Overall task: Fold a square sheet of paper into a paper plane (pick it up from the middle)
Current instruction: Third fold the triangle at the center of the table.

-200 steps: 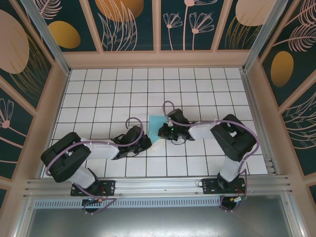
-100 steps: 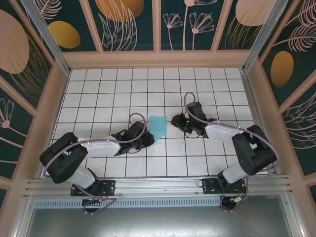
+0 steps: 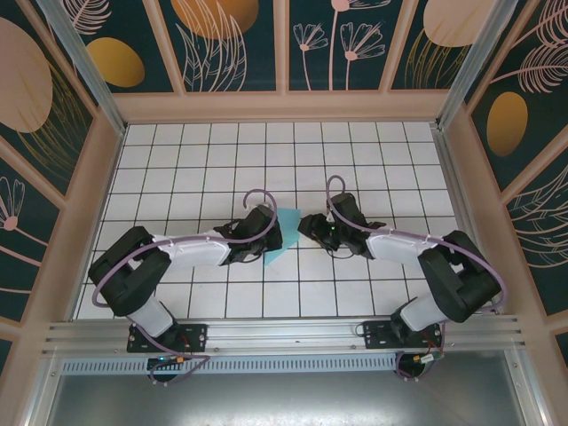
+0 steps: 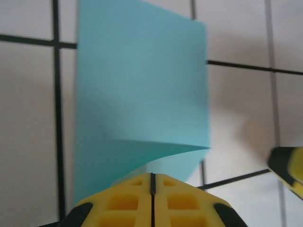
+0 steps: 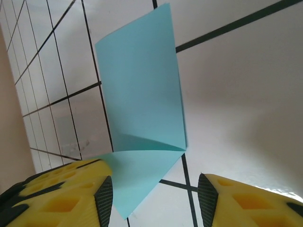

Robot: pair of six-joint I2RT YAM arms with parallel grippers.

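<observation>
**A:** From above first: where to look for the sheet of paper (image 3: 274, 256)?

**B:** Near the middle of the table (image 3: 177, 160), a little toward the near edge. Partly hidden under the left gripper (image 3: 273, 238), with a light-blue strip showing between the two grippers, from the far side to the near side. Hard to say from up there whether clamped or loose.

**A:** And the right gripper (image 3: 307, 227)?

**B:** Just beside the left one, nose to nose but apart. No telling its spread from that height.

**A:** Over to the left wrist.

**B:** Settles the clamp. Yellow fingers (image 4: 123, 203) pressed together with no gap, apparently pinching the near flap of the sheet. Folded over, with a crease running across; far part flat on the tiles, near flap curling up to the tips. At the right edge, one yellow-and-black finger of the other arm (image 4: 287, 169), clear of the sheet.

**A:** Right wrist?

**B:** Answers for that side. Fingers (image 5: 61, 194) standing apart with a clear gap between them, gripping nothing. Same crease low down, with the flap below it coming toward the camera. Lower corner of that flap reaching into the gap, close by the left-hand black pad; touching or not, cannot tell. Grid lines and a strip of the table's side wall at the far left.
</observation>
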